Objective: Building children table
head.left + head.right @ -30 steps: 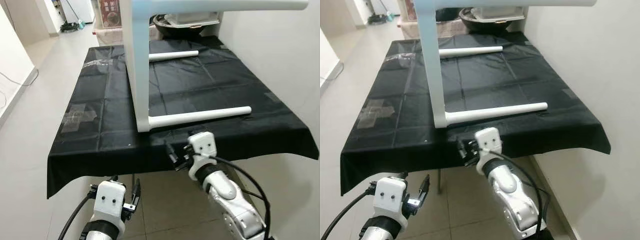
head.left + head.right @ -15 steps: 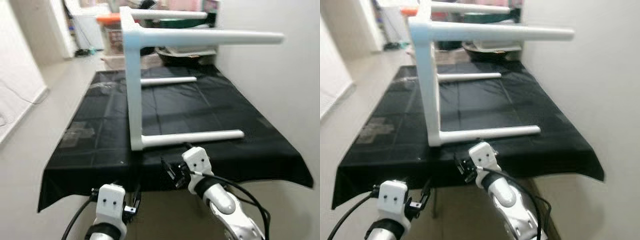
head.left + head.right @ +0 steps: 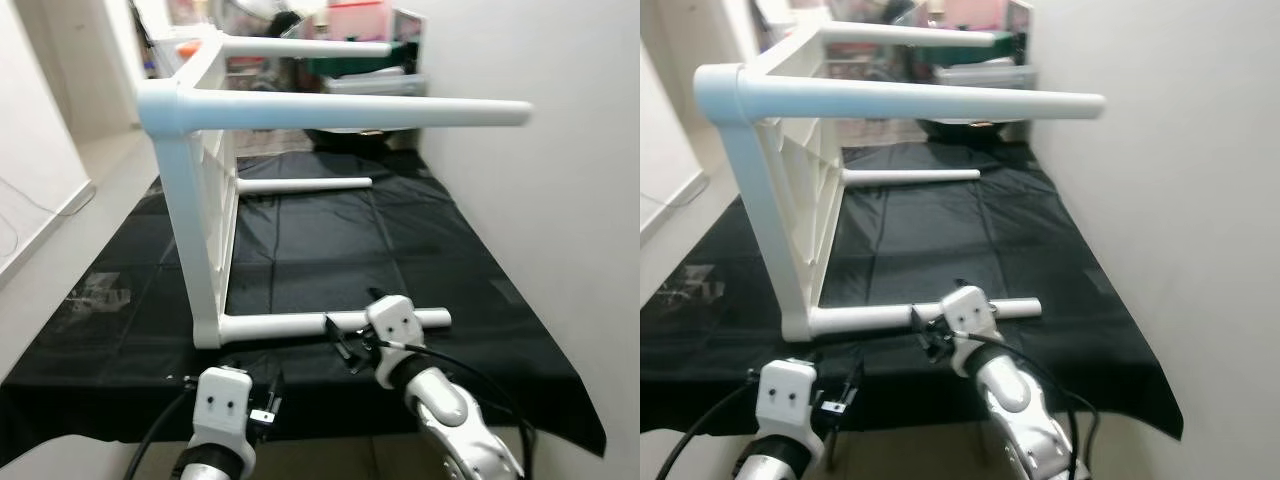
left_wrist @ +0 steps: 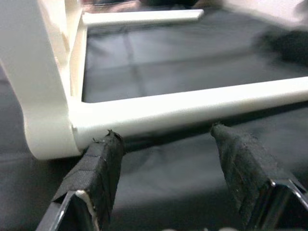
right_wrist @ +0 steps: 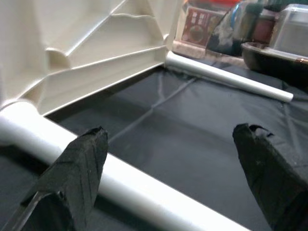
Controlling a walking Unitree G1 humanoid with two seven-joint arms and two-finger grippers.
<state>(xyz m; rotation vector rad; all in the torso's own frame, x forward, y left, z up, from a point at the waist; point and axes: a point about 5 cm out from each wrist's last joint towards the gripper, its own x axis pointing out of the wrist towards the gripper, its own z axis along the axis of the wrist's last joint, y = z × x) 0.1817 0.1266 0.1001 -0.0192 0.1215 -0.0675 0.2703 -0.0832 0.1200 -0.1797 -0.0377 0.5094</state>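
A white children's table point(image 3: 200, 215) lies on its side on the black-covered table point(image 3: 480, 330), top panel upright at the left, legs pointing right. Its near lower leg point(image 3: 290, 324) rests on the cloth by the front edge. My right gripper point(image 3: 342, 345) is open just in front of that leg; in the right wrist view its fingers point(image 5: 79, 161) stand wide apart with the leg point(image 5: 130, 187) crossing between them. My left gripper point(image 3: 268, 400) is lower, at the front edge. In the left wrist view it point(image 4: 163, 134) is open, facing the leg point(image 4: 192, 108) near the corner joint.
A white wall point(image 3: 560, 200) runs close along the table's right side. Boxes and clear containers point(image 3: 360, 75) crowd the far end. A patch of clear tape point(image 3: 95, 295) sits on the cloth at the left. Open floor point(image 3: 100, 160) lies to the left.
The camera has moved closer and tilted up. Both grippers have moved forward to the near lower leg. The white table lies as before.
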